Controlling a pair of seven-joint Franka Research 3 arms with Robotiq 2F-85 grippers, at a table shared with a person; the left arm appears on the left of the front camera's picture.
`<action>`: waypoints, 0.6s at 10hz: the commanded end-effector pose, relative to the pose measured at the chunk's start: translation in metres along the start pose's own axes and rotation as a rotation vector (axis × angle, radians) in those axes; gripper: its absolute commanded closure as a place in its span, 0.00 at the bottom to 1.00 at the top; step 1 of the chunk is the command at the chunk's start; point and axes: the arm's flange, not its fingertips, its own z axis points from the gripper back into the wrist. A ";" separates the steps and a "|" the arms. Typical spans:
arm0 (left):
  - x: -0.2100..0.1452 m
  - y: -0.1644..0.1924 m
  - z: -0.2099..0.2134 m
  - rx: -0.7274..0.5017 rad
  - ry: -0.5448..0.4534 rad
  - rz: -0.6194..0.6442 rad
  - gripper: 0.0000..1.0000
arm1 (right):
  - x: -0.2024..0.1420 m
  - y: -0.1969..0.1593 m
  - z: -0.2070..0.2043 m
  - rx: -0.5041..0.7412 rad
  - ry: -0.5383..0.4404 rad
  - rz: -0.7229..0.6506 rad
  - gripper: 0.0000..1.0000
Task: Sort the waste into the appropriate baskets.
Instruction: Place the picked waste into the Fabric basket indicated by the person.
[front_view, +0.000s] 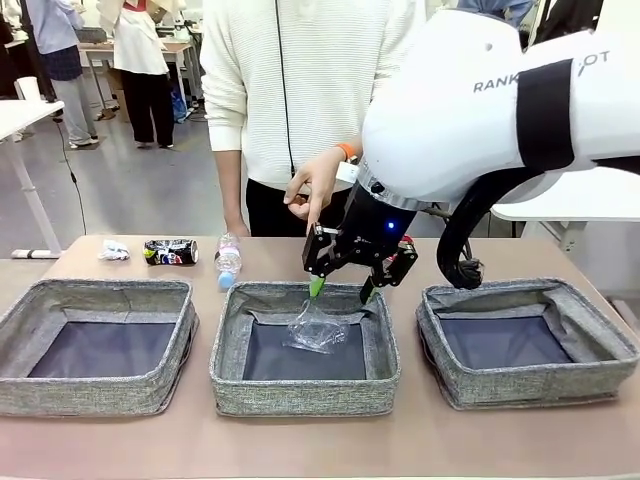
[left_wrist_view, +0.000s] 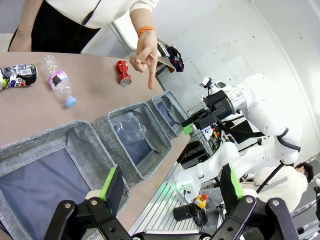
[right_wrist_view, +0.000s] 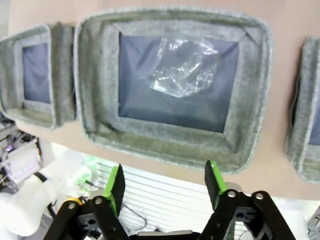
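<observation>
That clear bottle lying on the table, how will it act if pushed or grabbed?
The bottle lies on its side, so a sideways push would probably roll it. It looks empty, so it is likely light and easy to knock away. Its thin clear wall seems dented, so it may buckle when squeezed.

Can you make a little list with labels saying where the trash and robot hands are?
Middle basket: grey woven fabric, holds the clear crumpled plastic cup
Right gripper: open, above that cup
Left gripper: open, near the left grey basket
Table, far side: white paper wad, crushed dark blue can, clear blue-capped plastic bottle, crushed red can
Person's hand: points down beside red can
</observation>
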 end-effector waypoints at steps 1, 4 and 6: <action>0.001 -0.002 -0.001 -0.019 -0.019 -0.016 0.00 | -0.003 -0.005 -0.005 0.056 0.011 0.000 0.00; 0.001 -0.002 -0.001 -0.019 -0.019 -0.016 0.00 | -0.005 -0.027 0.010 0.585 0.015 0.366 0.00; 0.001 -0.002 -0.001 -0.019 -0.019 -0.016 0.00 | 0.004 -0.074 0.016 0.921 0.121 0.474 0.00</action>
